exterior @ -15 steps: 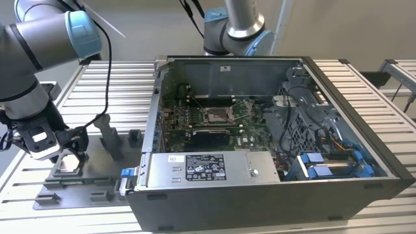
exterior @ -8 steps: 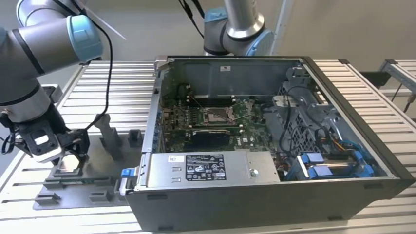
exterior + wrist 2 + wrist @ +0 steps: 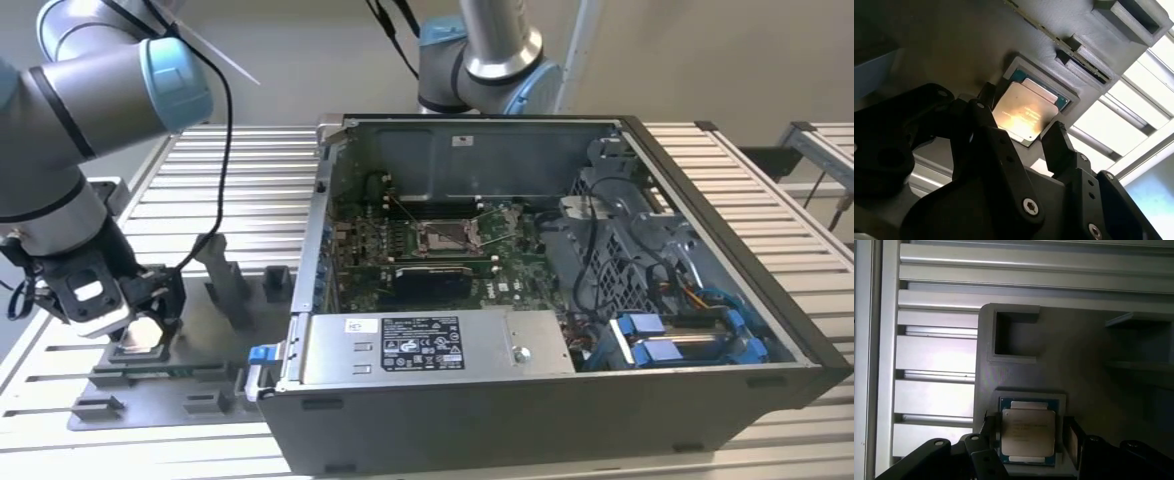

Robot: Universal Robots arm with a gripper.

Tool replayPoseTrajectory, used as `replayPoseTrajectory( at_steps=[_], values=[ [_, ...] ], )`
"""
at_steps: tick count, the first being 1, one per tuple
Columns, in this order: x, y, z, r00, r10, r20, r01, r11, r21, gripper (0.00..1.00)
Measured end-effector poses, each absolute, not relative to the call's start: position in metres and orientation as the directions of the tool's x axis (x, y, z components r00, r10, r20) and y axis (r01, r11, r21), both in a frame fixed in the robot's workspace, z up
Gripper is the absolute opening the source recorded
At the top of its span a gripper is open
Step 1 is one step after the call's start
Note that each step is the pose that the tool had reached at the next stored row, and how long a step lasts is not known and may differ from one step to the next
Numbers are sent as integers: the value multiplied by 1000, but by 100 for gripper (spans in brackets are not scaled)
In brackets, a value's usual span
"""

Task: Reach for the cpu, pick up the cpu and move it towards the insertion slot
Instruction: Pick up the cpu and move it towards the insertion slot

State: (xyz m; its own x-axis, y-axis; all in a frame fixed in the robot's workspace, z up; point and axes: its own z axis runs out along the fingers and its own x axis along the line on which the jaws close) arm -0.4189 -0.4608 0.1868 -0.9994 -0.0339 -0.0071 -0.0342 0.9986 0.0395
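The cpu (image 3: 1030, 106) (image 3: 1028, 436), a thin square chip with a silvery top, lies flat in a recess of the grey fixture plate (image 3: 200, 385) at the exterior view's left. My gripper (image 3: 131, 322) (image 3: 1021, 116) (image 3: 1031, 426) is low over it and open. One black finger (image 3: 985, 100) stands at one edge of the chip and the other finger (image 3: 1058, 140) at the opposite edge, with a small gap showing on one side. The insertion slot (image 3: 446, 236), a silver-framed socket with a wire lever, sits on the green board inside the open computer case (image 3: 694, 330).
Grey fixture blocks (image 3: 227, 280) stand upright on the plate next to the gripper. An empty square pocket (image 3: 1015, 335) lies beside the chip's recess. The case wall (image 3: 315, 230) rises between the fixture and the socket. A second arm (image 3: 487, 50) stands behind the case.
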Motion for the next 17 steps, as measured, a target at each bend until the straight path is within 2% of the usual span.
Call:
replayPoseTrajectory(
  at_steps=[17],
  values=[
    [-420, -461, 185, -999, -34, -7, -34, 999, 40, 100]
  ],
)
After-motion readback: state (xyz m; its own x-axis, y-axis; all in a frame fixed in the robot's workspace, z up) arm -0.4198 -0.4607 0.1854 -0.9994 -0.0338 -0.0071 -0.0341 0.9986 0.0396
